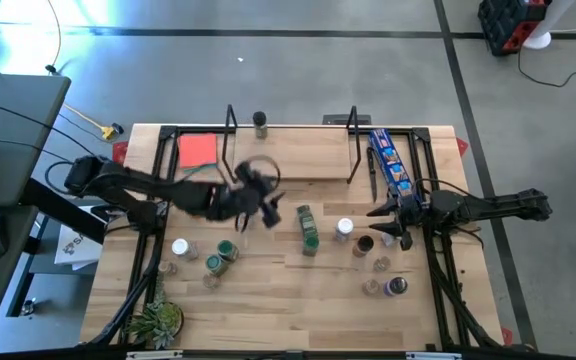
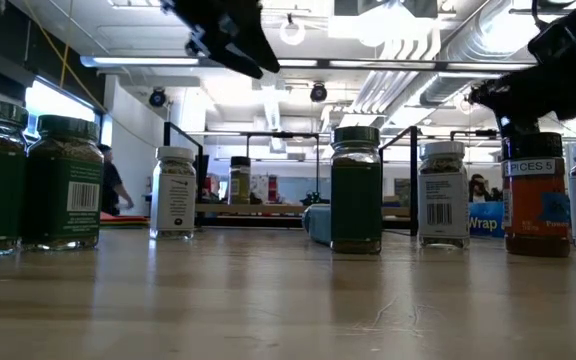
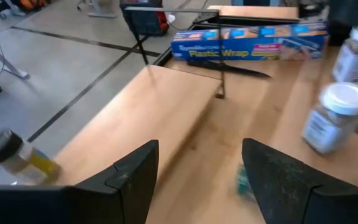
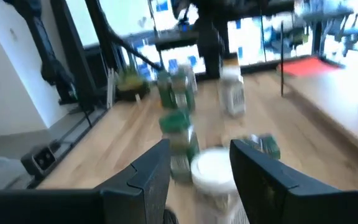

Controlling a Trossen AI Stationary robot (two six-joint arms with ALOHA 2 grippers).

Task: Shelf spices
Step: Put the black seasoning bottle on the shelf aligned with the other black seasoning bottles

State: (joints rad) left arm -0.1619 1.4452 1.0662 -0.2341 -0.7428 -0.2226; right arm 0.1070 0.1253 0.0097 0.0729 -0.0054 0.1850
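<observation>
Spice jars (image 1: pixel 309 228) mostly wait on your table (image 1: pixel 268 290); one jar (image 1: pixel 260 123) is shelved. Left gripper (image 1: pixel 251 205) jaws open, empty; right gripper (image 1: pixel 393 228) jaws open, empty.

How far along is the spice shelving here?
One jar stands on the shelf. The left gripper is open and empty over the shelf's front edge. The right gripper hangs open above the right-hand jars. The remaining jars, except a green one lying on its side, stand on the table.

Pale wood table (image 1: pixel 268 290), faint sheen; light wood shelf (image 1: pixel 288 150) with thin black metal frames; clear glass jars (image 2: pixel 356 190), paper labels; glossy blue packet (image 3: pixel 247 45)
</observation>
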